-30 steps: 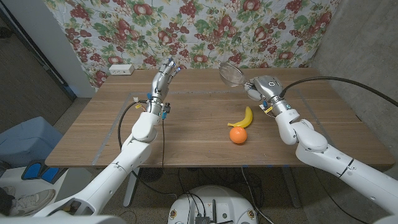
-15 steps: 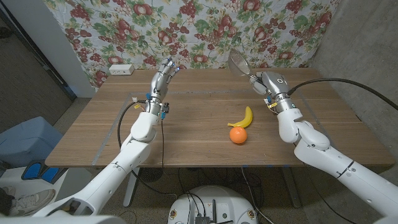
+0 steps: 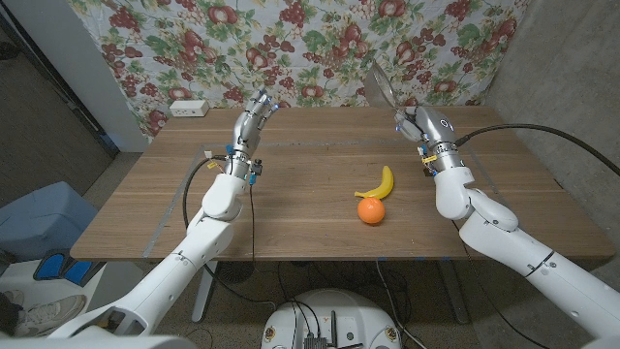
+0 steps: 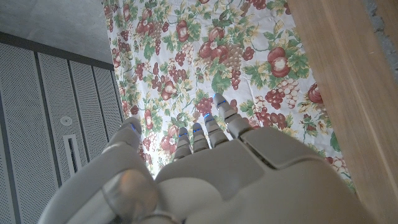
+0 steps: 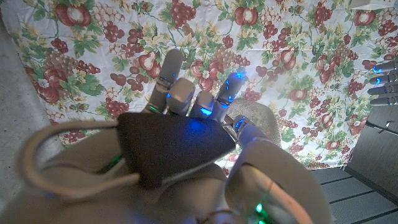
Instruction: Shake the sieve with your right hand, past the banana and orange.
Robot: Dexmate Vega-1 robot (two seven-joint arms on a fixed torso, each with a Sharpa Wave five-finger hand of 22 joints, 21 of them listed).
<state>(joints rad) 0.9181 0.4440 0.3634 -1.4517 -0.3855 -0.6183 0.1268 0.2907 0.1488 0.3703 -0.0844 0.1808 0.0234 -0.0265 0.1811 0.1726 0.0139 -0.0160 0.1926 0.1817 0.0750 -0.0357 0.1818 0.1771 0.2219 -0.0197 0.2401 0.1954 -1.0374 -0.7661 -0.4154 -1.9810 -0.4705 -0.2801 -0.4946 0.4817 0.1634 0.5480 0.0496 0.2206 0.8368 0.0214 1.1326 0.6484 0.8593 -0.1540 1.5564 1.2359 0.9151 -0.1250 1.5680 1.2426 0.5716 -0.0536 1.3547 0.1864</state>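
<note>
My right hand (image 3: pixel 418 124) is raised over the table's far right and grips the handle of a metal mesh sieve (image 3: pixel 382 83), which tilts up against the floral cloth. In the right wrist view the sieve's dark handle (image 5: pixel 171 143) lies across my right hand (image 5: pixel 205 180), with the mesh bowl (image 5: pixel 252 118) beyond the fingers. A yellow banana (image 3: pixel 379 183) and an orange (image 3: pixel 370 210) lie on the table in front of that hand. My left hand (image 3: pixel 251 124) is held up over the far left of the table, fingers extended and holding nothing; the left wrist view shows its palm side.
The wooden table (image 3: pixel 291 208) is backed by a floral cloth (image 3: pixel 310 48). A white power strip (image 3: pixel 188 108) lies at the far left corner. A blue bin (image 3: pixel 39 221) stands on the floor to the left.
My right hand has swung the sieve to the right and tipped it more upright, from over the table's far middle toward the cloth. The left hand stays in place.
</note>
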